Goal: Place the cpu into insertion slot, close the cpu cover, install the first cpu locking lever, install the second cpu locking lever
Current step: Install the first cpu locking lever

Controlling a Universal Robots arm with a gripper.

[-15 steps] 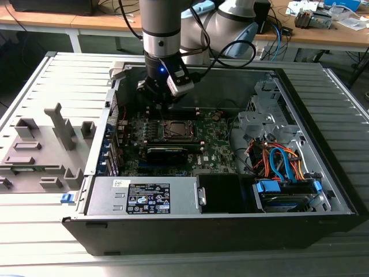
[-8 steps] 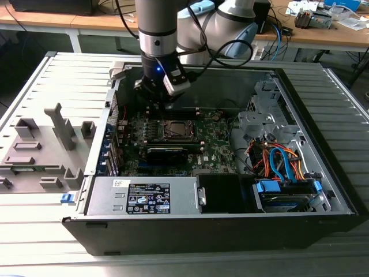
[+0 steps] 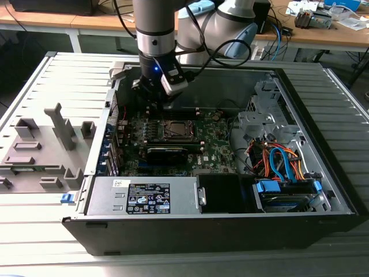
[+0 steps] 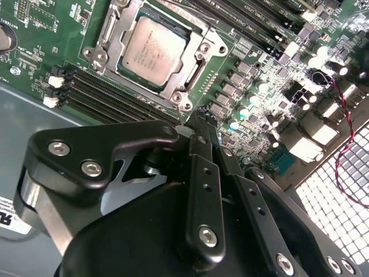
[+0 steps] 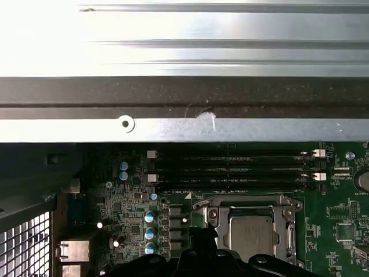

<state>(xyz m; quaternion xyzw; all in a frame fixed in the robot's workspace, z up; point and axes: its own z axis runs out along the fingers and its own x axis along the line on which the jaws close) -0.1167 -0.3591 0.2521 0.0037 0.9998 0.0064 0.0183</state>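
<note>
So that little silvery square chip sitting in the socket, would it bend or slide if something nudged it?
The cpu looks like a flat, rigid metal-faced plate, so it probably won't bend. It sits under the cpu cover, framed on all sides, so a nudge likely wouldn't slide it. Being thin, it is probably light.

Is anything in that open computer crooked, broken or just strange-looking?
Nothing stands out. The cpu lies flat and square in the insertion slot, framed by the cpu cover, with the gripper just beside it.
</note>
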